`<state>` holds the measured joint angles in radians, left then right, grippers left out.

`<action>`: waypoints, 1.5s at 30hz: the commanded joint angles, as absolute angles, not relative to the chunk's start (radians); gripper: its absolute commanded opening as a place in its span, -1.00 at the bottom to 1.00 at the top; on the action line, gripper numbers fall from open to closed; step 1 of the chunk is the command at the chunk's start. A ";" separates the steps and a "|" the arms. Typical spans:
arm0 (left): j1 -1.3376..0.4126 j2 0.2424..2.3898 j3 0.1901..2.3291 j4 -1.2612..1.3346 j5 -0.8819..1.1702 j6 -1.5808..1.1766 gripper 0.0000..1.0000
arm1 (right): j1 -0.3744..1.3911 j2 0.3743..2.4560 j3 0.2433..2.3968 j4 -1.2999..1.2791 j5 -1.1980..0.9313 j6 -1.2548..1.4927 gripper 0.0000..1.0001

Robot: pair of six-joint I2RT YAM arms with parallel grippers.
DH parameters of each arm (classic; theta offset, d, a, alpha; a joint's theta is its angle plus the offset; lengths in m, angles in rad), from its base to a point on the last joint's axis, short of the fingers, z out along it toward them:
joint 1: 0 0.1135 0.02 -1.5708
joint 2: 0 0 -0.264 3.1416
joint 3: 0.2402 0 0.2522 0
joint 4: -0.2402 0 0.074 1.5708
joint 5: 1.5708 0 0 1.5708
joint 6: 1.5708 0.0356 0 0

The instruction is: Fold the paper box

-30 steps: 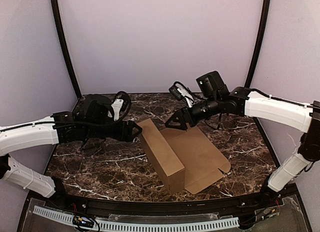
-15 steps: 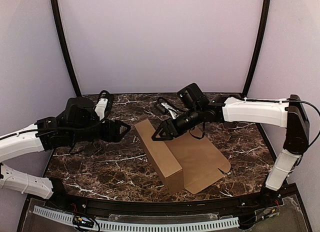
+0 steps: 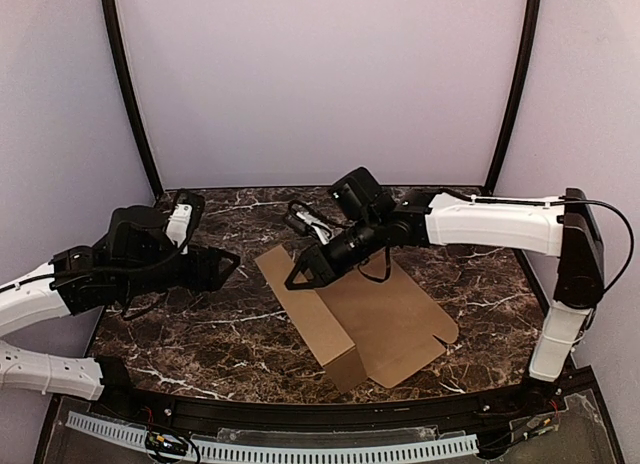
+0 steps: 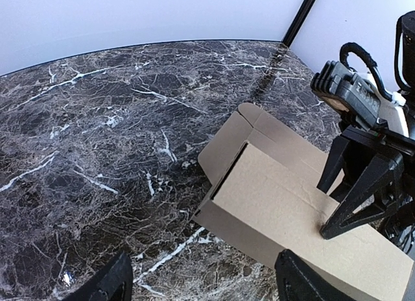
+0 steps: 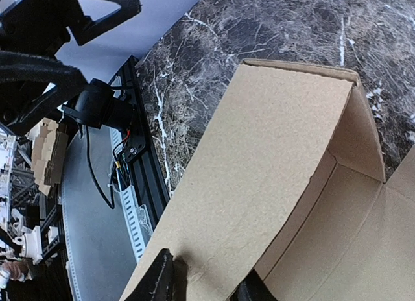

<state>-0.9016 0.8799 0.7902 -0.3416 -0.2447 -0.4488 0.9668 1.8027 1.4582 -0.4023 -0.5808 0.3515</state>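
Big dark marble bench (image 3: 190, 334), and the paper box (image 3: 395, 319) sits about mid-bench. It's a deep brown box tipped on its side, with its open lid spread out to the right. My right arm (image 3: 490, 222) reaches over it. The right jaws are closing, straddling the box's top edge, with one tip touching cardboard. My left arm (image 3: 120, 264) hangs off to the side, left jaws wide open, holding nothing, clear of the box.
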 commanded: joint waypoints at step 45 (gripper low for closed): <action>-0.905 0.778 0.673 -0.407 -0.494 -0.483 0.56 | 1.174 1.858 1.303 -0.503 0.034 -0.372 -0.06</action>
